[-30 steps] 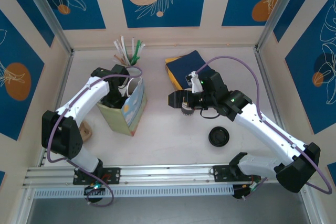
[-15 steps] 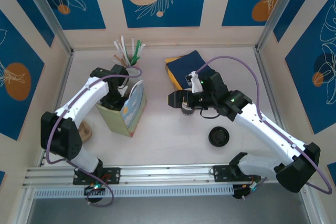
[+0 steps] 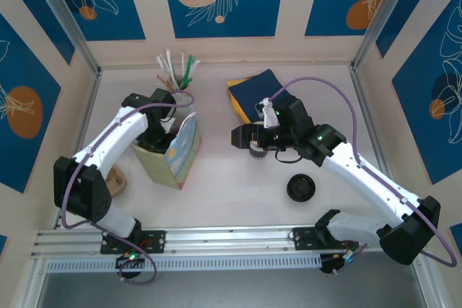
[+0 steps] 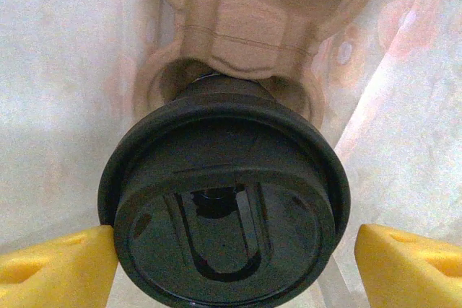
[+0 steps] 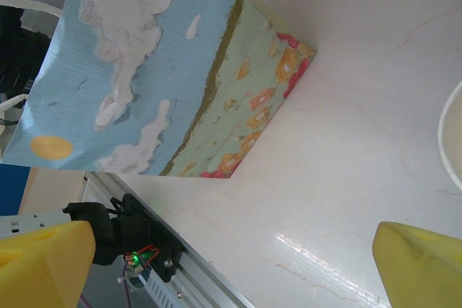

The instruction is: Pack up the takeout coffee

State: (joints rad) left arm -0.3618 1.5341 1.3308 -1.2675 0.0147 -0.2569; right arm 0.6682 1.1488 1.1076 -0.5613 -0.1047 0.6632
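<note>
Left arm (image 3: 108, 138) shifted, one takeout coffee (image 4: 224, 207), one bag (image 3: 177, 153)

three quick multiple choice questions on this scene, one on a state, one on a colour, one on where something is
1. The right gripper is:
A) open, holding nothing
B) shut tight
C) clamped on something

2. The loose lid is:
A) white
B) red
C) black

3. The takeout coffee is:
A) in the right gripper
B) beside the loose lid
C) inside the paper bag

Answers:
1. A: its yellow fingertips stand wide apart with nothing between them.
2. C: it is plain black.
3. C: the left wrist view shows it between the bag's walls, over a pulp carrier.
</note>
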